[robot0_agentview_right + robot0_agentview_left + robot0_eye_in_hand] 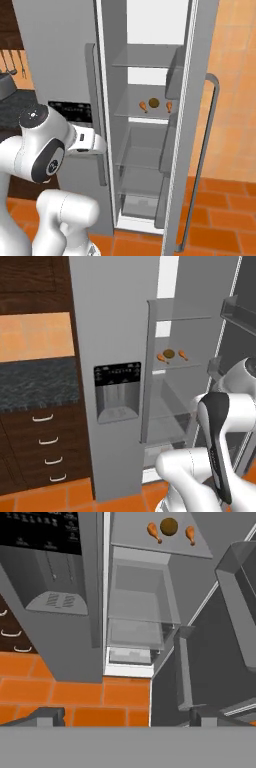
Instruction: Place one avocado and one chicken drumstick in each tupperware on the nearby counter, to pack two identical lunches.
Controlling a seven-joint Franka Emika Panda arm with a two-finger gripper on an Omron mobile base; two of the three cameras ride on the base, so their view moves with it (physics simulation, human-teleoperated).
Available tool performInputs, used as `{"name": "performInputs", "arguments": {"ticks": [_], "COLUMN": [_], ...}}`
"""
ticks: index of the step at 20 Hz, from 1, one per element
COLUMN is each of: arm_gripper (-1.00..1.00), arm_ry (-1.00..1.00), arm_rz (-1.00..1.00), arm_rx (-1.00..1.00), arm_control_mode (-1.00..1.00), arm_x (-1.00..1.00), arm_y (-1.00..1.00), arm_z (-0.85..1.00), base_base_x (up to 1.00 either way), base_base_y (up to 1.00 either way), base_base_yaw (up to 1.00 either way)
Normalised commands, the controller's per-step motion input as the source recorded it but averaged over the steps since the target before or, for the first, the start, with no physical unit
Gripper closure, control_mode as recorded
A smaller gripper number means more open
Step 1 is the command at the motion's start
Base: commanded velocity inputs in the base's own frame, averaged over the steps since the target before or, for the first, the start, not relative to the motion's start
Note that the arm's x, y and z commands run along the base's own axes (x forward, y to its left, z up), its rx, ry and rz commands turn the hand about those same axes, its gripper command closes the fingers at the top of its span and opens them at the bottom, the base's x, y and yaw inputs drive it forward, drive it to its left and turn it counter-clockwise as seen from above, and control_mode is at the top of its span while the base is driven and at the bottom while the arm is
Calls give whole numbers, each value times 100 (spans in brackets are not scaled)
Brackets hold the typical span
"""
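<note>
I have the tall grey fridge [112, 331] in front of me with its right-hand door [197, 125] swung open, and I will place everything else against it. To the left of the fridge runs the kitchen counter [37, 383], a dark marbled stone top over brown drawer fronts [45, 443] with curved silver handles, and an orange tiled wall above it. Orange floor tiles [75, 694] lie at the foot of the fridge. On the fridge's closed left door sits a black panel with a water dispenser [117, 391] below it.

Inside the open compartment I see clear shelves [145, 112] stacked one above another and a drawer at the bottom. On the middle shelf lie two chicken drumsticks [154, 532], well apart, with one round brown avocado [169, 526] between them. I cannot make out a second avocado there.

My end effector [122, 716] hangs low in front of the fridge, its two dark fingertips [47, 714] spread wide with nothing between them.
</note>
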Motion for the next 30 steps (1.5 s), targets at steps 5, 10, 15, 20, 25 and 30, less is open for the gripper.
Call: {"name": "performInputs", "arguments": {"ticks": [5, 10, 15, 20, 25, 30], "arm_gripper": [-100, -100, -100, -100, -100, -100], "arm_ry": [0, 0, 0, 0, 0, 0], "arm_rz": [0, 0, 0, 0, 0, 0], "arm_rx": [0, 0, 0, 0, 0, 0], "arm_control_mode": [100, 100, 100, 100, 100, -100], "arm_x": [0, 0, 0, 0, 0, 45], "arm_y": [0, 0, 0, 0, 0, -1], "arm_z": [0, 0, 0, 0, 0, -5], "base_base_x": [38, 45, 47, 38, 27, 7], "base_base_y": [-6, -17, -28, -45, -39, -1], "base_base_yaw": [0, 0, 0, 0, 0, 0]}}
